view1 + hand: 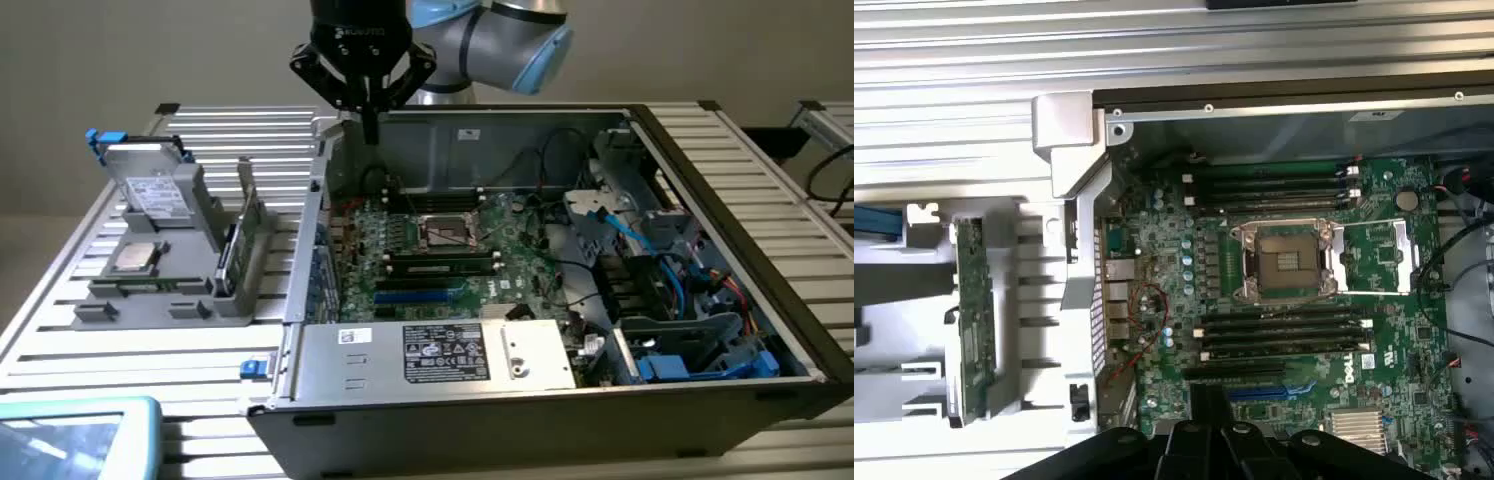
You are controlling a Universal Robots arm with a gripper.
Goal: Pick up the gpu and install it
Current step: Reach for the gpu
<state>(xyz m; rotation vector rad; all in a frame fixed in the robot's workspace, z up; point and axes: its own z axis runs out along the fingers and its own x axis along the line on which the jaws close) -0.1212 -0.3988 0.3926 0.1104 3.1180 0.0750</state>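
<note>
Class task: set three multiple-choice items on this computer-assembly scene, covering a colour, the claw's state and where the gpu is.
1. The motherboard is: A red; B green; C white.
2. The claw is: A wide open; B shut and empty; C shut on a cable.
3. The gpu stands: A in the claw; B on the motherboard; C in the grey rack beside the computer case.

Key: 1 B, the board around the socket is green; 2 B, its fingertips meet with nothing between them; 3 C, the card stands on edge in a rack slot outside the case.
</note>
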